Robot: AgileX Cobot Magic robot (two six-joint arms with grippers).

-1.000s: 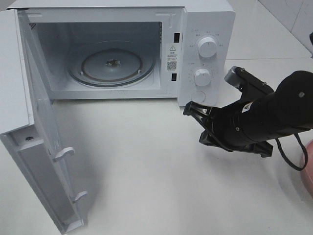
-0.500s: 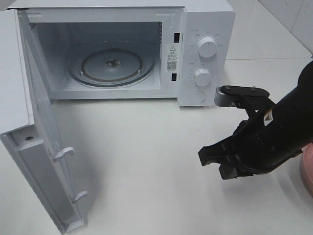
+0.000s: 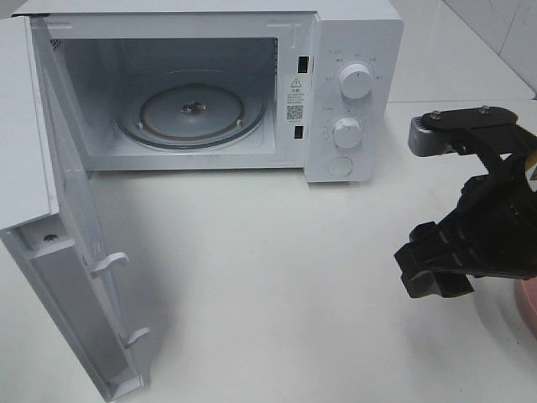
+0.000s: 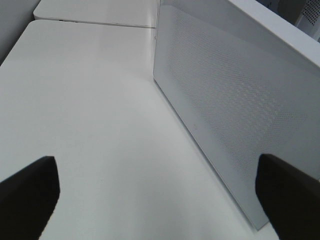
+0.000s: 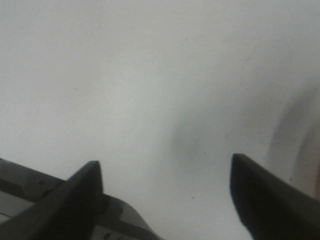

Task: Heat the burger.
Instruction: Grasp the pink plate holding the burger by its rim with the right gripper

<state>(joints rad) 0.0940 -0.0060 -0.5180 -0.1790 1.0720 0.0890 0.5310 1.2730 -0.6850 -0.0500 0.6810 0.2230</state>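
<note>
Burger is nowhere in sight, far microwave (image 3: 352, 50) open and empty, left gripper (image 4: 157, 180) and right gripper (image 5: 165, 175) both spread empty.

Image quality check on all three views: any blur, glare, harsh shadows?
Exterior high: sharp and evenly lit, with only soft shadows on the table beside the microwave door. Left wrist: sharp, the door mesh resolves cleanly, and the left gripper fingers are dark silhouettes. Right wrist: soft and blurred, the right gripper has smeared edges, and there are vague grey smudges on the table.
</note>
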